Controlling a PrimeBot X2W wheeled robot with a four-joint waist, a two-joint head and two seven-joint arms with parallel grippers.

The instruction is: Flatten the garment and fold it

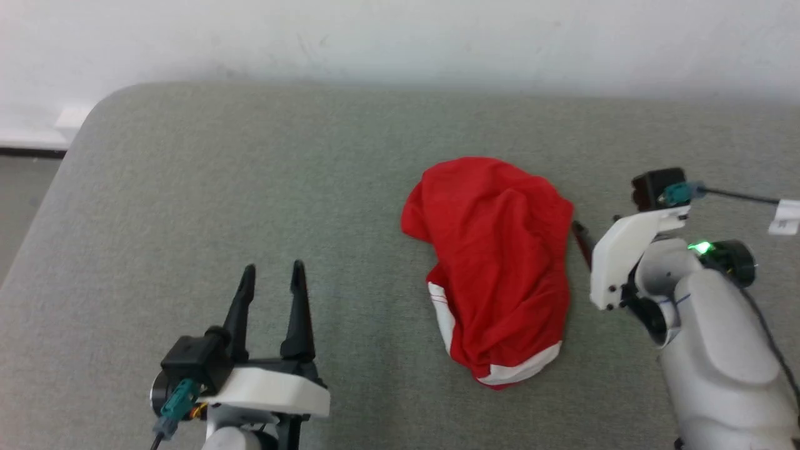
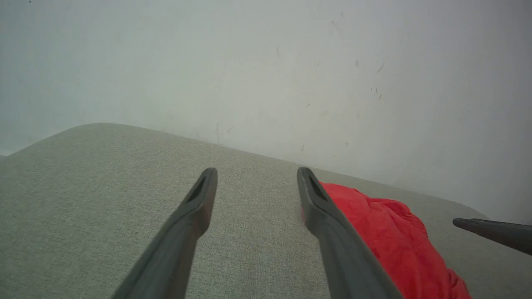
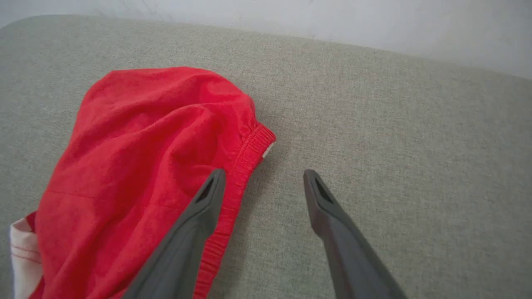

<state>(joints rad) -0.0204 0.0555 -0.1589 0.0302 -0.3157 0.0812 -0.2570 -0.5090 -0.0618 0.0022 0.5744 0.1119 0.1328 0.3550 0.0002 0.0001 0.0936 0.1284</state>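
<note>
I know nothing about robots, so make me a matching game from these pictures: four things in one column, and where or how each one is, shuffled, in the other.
1. bright red thin-fabric garment with white bands
2. left hand, two long dark fingers
3. right hand, same dark fingers
4. plain white wall

A. open, at the ribbed red waistband
B. behind the grey fabric surface
C. crumpled in a heap
D. open over bare surface, apart from the cloth

Pairs: 1-C, 2-D, 3-A, 4-B.
</note>
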